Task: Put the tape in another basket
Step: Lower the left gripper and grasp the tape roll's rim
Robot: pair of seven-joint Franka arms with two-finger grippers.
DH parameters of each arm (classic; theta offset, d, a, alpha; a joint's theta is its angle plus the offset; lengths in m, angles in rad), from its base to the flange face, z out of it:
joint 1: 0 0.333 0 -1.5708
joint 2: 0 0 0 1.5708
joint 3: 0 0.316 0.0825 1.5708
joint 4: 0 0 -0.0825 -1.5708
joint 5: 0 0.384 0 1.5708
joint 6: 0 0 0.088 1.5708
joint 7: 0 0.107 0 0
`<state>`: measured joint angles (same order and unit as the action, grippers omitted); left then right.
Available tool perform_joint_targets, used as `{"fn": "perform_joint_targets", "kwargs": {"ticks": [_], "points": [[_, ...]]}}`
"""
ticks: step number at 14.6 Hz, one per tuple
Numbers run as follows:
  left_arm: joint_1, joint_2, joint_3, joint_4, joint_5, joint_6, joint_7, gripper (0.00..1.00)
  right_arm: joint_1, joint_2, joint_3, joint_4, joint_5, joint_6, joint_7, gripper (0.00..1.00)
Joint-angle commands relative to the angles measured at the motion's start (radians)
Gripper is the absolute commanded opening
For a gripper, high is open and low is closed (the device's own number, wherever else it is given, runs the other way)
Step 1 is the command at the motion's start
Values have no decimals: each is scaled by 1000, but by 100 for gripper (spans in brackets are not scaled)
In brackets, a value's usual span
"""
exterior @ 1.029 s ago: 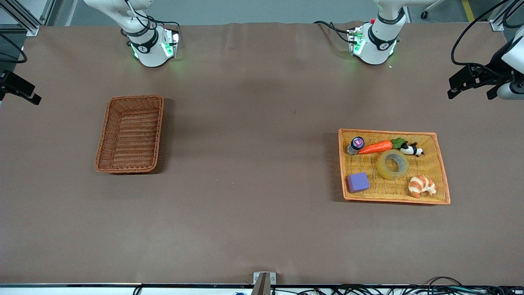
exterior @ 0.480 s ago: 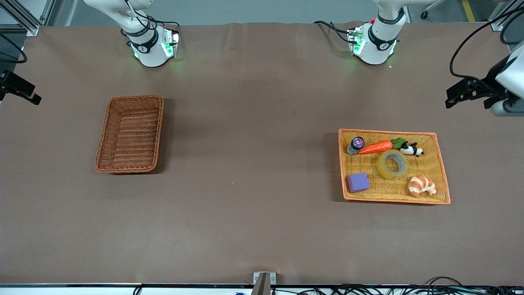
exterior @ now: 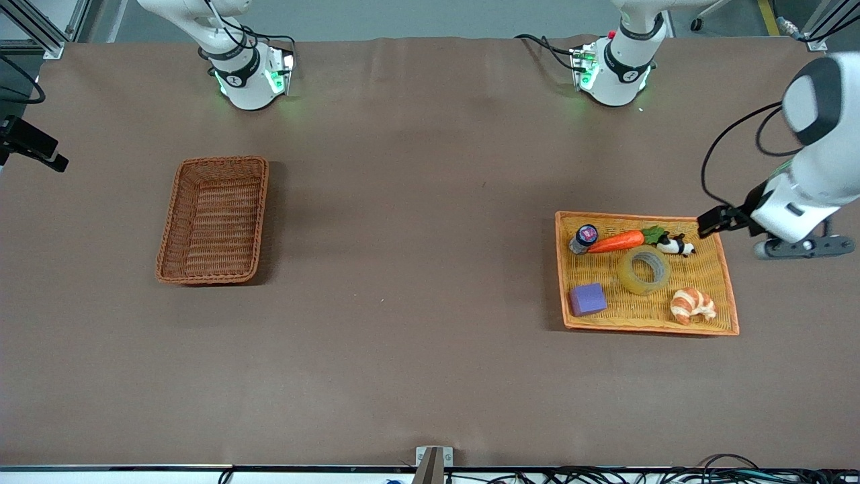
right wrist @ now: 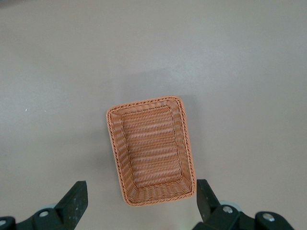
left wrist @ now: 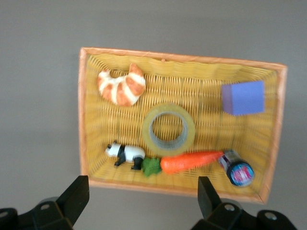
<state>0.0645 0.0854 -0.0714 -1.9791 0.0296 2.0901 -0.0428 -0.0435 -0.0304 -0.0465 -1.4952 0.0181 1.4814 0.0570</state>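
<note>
Left gripper (left wrist: 139, 203), fingers spread, hangs over the yellow tray's (exterior: 727, 296) edge. Tape (exterior: 644, 269) lies flat in that tray, between carrot (exterior: 616, 241) and croissant (exterior: 693, 304). Right gripper (right wrist: 138, 203), also spread, waits above the empty basket (exterior: 213, 219).

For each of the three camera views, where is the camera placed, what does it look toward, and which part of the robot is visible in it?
Front view: high across the table, facing both arm bases; shows the basket, the tray and the left gripper over the tray's edge.
Left wrist view: looks down on the tray with the tape, carrot and croissant; its open fingers show.
Right wrist view: looks down on the empty basket; its open fingers show.
Shared: front and left wrist views both show the tape.
</note>
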Motion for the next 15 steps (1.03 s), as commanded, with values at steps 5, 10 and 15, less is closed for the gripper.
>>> {"fn": "perform_joint_targets", "kwargs": {"ticks": [5,10,15], "points": [[14,218,1,-110,16,347,-9,84,1,-6,-1,-7,14,-4,15,100],[24,304,2,-113,16,386,-8,75,-1,-6,-1,-7,14,-4,15,100],[26,343,2,-106,16,386,-6,33,-1,-6,-1,-7,14,-4,15,100]]}}
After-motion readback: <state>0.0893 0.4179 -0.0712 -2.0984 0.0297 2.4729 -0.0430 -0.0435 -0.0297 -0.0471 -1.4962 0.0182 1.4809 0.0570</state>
